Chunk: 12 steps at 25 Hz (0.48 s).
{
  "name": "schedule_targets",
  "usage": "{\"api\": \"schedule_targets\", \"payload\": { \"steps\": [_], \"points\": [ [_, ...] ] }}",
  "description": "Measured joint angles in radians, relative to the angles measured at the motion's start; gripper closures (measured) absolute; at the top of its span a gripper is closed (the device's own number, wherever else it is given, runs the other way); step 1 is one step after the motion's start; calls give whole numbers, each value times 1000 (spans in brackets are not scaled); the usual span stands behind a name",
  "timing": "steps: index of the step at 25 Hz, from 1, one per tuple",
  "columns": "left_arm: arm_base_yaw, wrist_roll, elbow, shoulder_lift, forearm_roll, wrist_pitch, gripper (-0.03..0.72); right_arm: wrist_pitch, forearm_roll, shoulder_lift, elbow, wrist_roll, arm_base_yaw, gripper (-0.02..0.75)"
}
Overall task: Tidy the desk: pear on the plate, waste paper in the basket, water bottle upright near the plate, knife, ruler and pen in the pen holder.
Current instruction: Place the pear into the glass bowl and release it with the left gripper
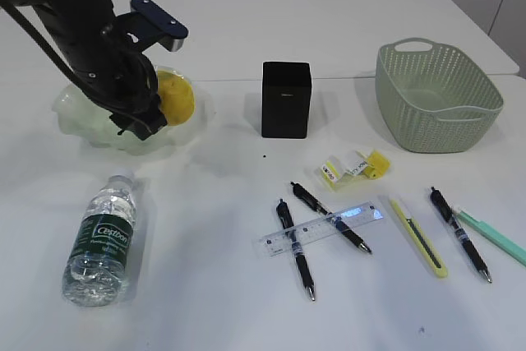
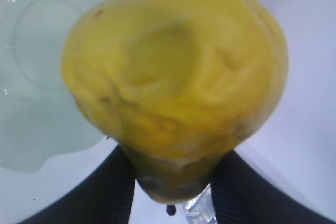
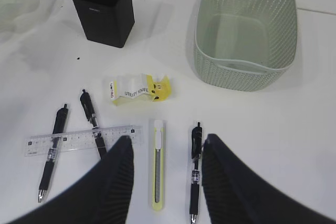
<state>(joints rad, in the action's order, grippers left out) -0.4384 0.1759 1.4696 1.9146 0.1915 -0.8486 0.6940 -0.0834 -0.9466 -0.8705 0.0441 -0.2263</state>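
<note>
My left gripper [image 1: 154,117] is shut on the yellow pear [image 1: 175,98], holding it over the right part of the clear glass plate [image 1: 78,117]. In the left wrist view the pear [image 2: 173,77] fills the frame between the fingers [image 2: 176,156]. The water bottle [image 1: 102,240] lies on its side at the front left. My right gripper [image 3: 167,142] is open and empty above the yellow knife [image 3: 158,163] and a black pen [image 3: 195,174]. The clear ruler [image 1: 323,226] lies across two black pens [image 1: 294,248]. The yellow-white waste paper [image 1: 355,165] lies near the black pen holder [image 1: 285,99].
The green basket [image 1: 436,96] stands empty at the back right. A teal pen [image 1: 493,236] lies at the right edge beside another black pen [image 1: 460,234] and the knife [image 1: 419,237]. The right arm does not show in the exterior view.
</note>
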Motion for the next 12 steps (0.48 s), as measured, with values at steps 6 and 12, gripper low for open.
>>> {"api": "schedule_targets", "payload": {
  "steps": [6, 12],
  "points": [
    [30, -17, 0, 0, -2, 35, 386, 0, 0, 0, 0, 0, 0, 416],
    [159, -30, 8, 0, -58, 84, 385, 0, 0, 0, 0, 0, 0, 416]
  ]
}}
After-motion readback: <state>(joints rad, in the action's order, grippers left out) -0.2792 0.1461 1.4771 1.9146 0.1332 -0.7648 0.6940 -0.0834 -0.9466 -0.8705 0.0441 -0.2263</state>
